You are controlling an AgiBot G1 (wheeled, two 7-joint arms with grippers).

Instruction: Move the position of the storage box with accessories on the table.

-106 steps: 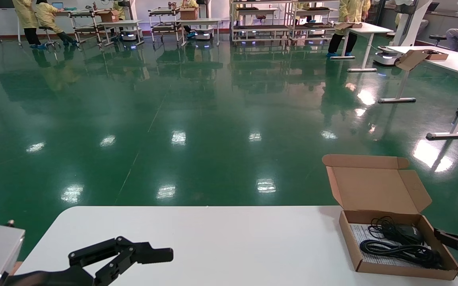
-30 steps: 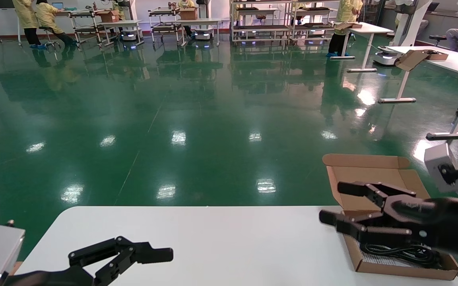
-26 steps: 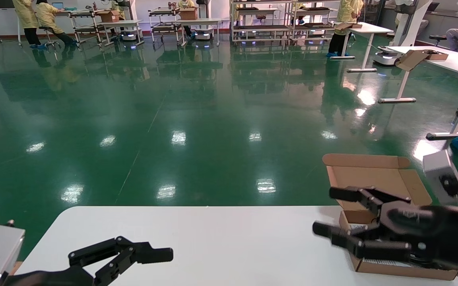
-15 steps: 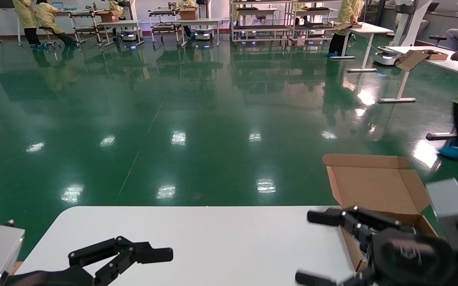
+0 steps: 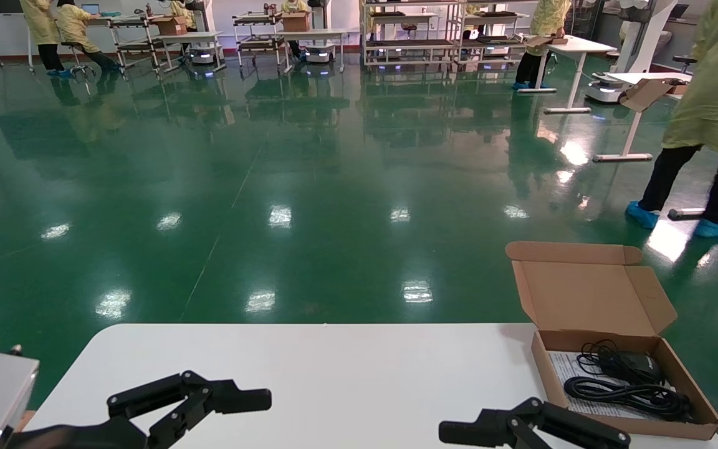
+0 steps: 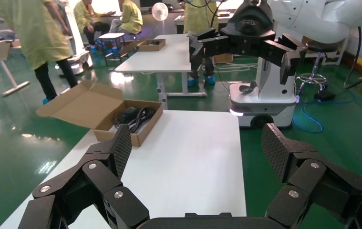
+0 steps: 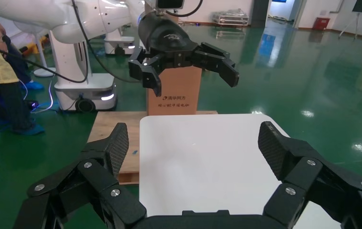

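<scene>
Storage box (image 5: 627, 368), lid up, with cables (image 5: 630, 383) sits beyond-right of right gripper (image 5: 530, 430); wrist view shows fingers spread wide, empty, missing the box. Left gripper (image 5: 209, 399) parked open, empty.

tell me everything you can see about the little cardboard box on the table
The storage box is a small, shallow, brown corrugated cardboard mailer. It rests flat at the table's far right corner. Its hinged lid stands open, tilted back beyond the far edge, with side tabs spread. Inside lie black coiled cables with a small adapter on a white printed sheet. Neither gripper touches it; the right gripper hangs open high above the table.
</scene>
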